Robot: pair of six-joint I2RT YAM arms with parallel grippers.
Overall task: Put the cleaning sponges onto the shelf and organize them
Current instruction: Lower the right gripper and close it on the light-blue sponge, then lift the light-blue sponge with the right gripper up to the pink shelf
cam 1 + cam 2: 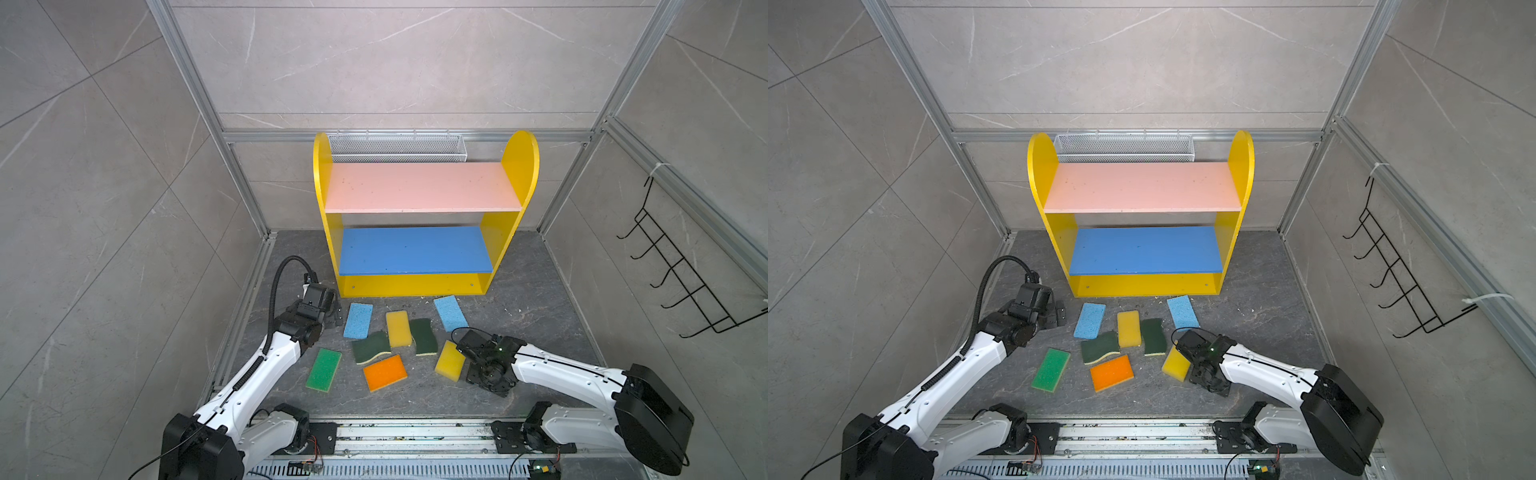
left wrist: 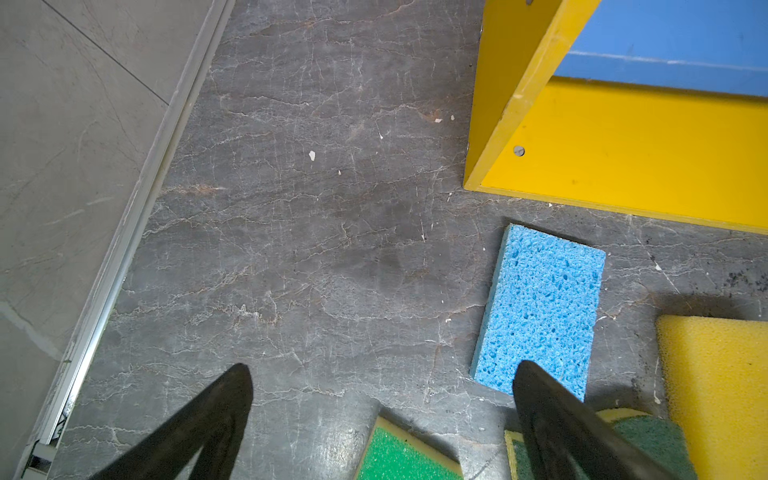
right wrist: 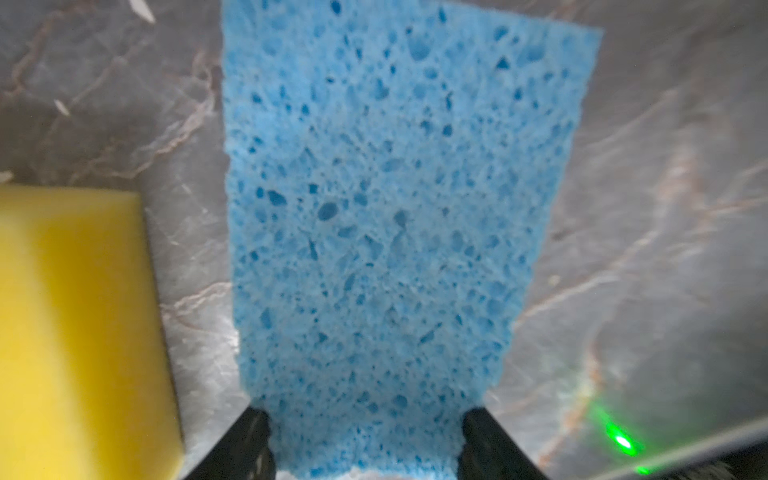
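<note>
The shelf [image 1: 415,286] stands at the back with bare pink and blue boards. In front of it lie several sponges: light blue [image 1: 358,320], yellow [image 1: 398,328], two dark green [image 1: 424,336] [image 1: 371,347], bright green [image 1: 323,369], orange [image 1: 385,372] and yellow [image 1: 449,360]. My right gripper [image 3: 365,419] has its jaws pressed against both sides of the near end of another light blue sponge [image 3: 390,208] [image 1: 451,312], which lies flat on the floor. My left gripper [image 2: 380,370] [image 1: 334,318] hangs open and empty just left of the left light blue sponge [image 2: 544,307].
A silver wire-mesh basket [image 1: 397,147] hangs behind the shelf's top. A black wire hook rack [image 1: 681,270] is on the right wall. Aluminium frame rails [image 2: 124,232] edge the dark stone floor. The yellow sponge [image 3: 75,311] lies close beside the right gripper.
</note>
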